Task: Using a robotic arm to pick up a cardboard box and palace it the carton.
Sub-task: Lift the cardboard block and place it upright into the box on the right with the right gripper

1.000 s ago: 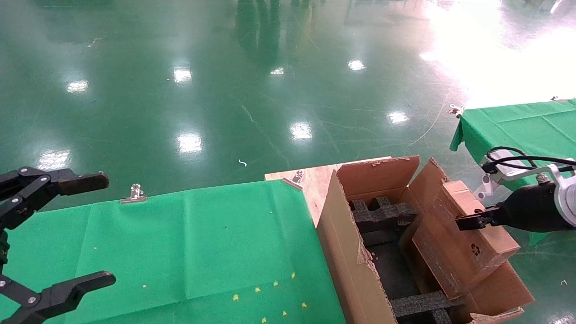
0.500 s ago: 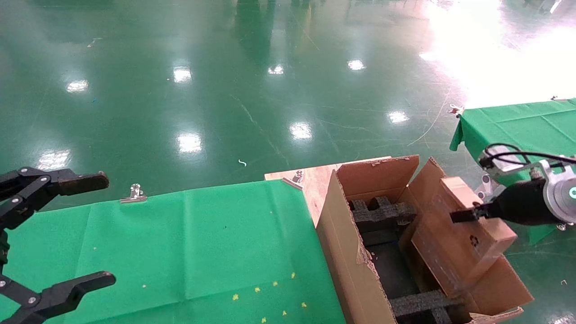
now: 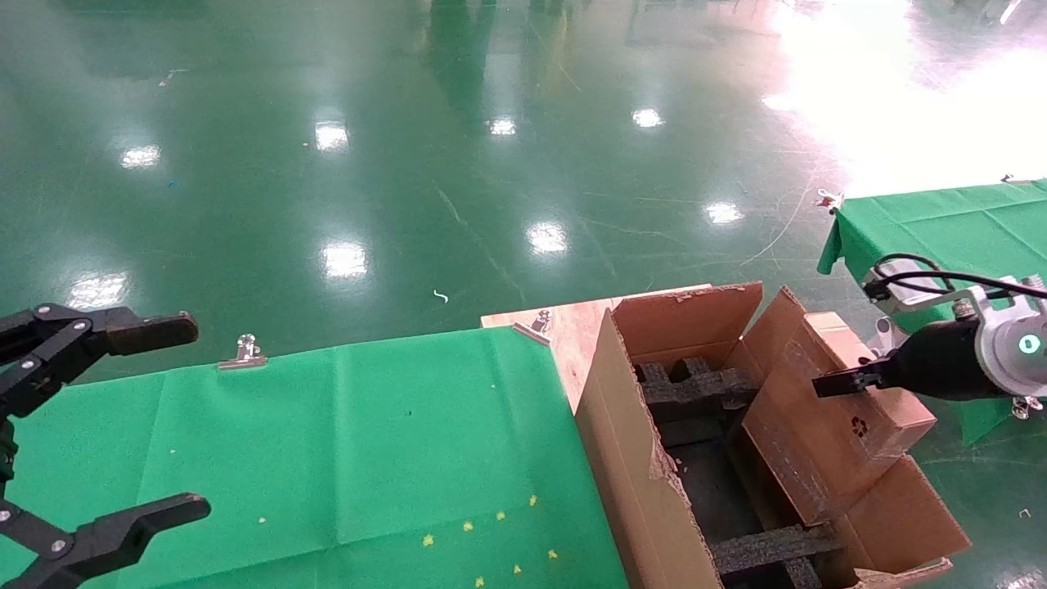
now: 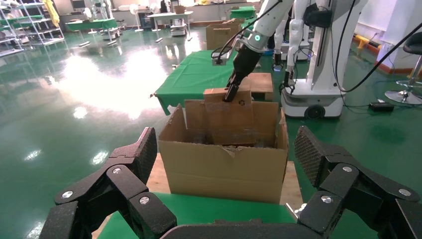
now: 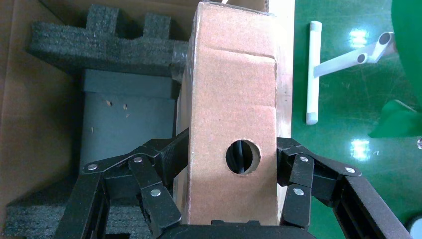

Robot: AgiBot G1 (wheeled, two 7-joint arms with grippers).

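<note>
One arm is at work: the right gripper [image 5: 231, 199] is clenched on the box [image 3: 842, 409], its fingers [image 5: 149, 189] pressing both long sides, the narrow face with the round hole toward the wrist camera. The box hangs tilted over the right side of the carton [image 3: 630, 458], its lower end dipping past the rim, above the black foam [image 3: 695, 384]; whether it touches a flap cannot be told. Step in hand, by my judgement: placement, with the box not yet seated. The next move calls for shifting it toward the open bay between the foam blocks, levelling it, lowering and only then letting go. The left gripper [image 3: 106, 425] hangs spread and idle above the green cloth [image 3: 368, 433].
</note>
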